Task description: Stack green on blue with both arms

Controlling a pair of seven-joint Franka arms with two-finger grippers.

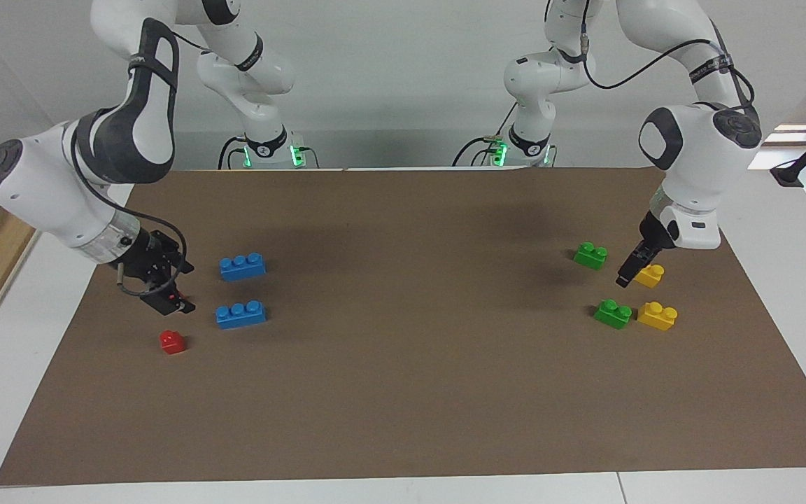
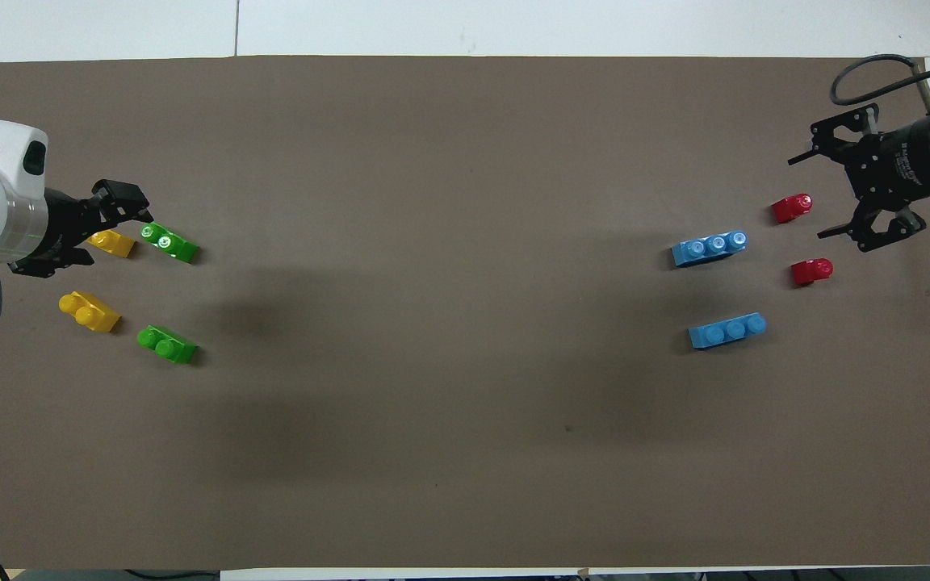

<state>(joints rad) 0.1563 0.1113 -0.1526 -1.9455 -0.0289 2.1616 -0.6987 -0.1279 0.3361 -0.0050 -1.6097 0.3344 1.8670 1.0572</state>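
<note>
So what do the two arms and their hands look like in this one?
Both arms are glossy white jointed links with dark grey joint covers and black cables looped alongside. The left hand and right hand are small, black and two-fingered. Green lights glow at both bases.

No legible text, brand or number in either view.

Faint pale lettering along the dark band [image 1: 711, 68] high on the left arm [image 1: 697, 140], too small to make out. Similar tiny lettering at the top of the dark grey cover [image 1: 138, 63] on the right arm [image 1: 60, 189], likewise unreadable. From overhead, a short line of white print on the black wrist body [image 2: 905, 159] of the right arm, running crosswise, letters not distinguishable. A small dark rectangular mark [image 1: 698, 225] on the white housing at the left arm's wrist, possibly a label, nothing readable on it.
</note>
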